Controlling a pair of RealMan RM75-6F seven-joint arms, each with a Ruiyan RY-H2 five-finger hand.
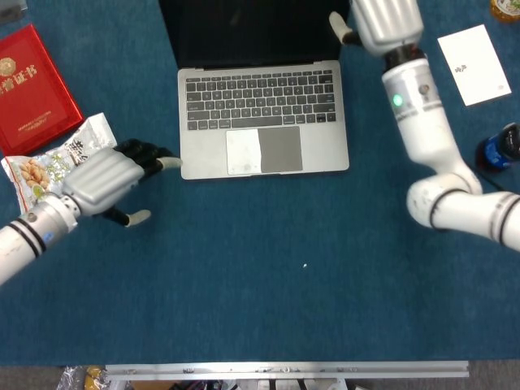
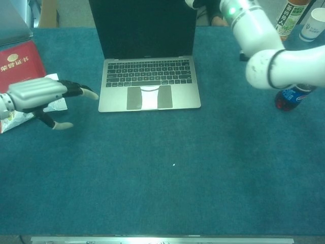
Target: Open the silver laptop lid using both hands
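Silver laptop (image 1: 262,114), already opened at table centre, could be tipped backward if its screen is pushed further by the obscured right hand (image 1: 382,23), while nothing is held by the spread left hand (image 1: 101,179).

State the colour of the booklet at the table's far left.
Red, with gold lettering; the booklet shows best in the head view.

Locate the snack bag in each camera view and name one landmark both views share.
Head view: the snack bag lies at the left edge, below the red booklet, partly under the left hand.
Chest view: the snack bag shows only in slivers at the left edge, mostly hidden behind the left hand.
Shared landmark: the silver laptop, right of the bag.
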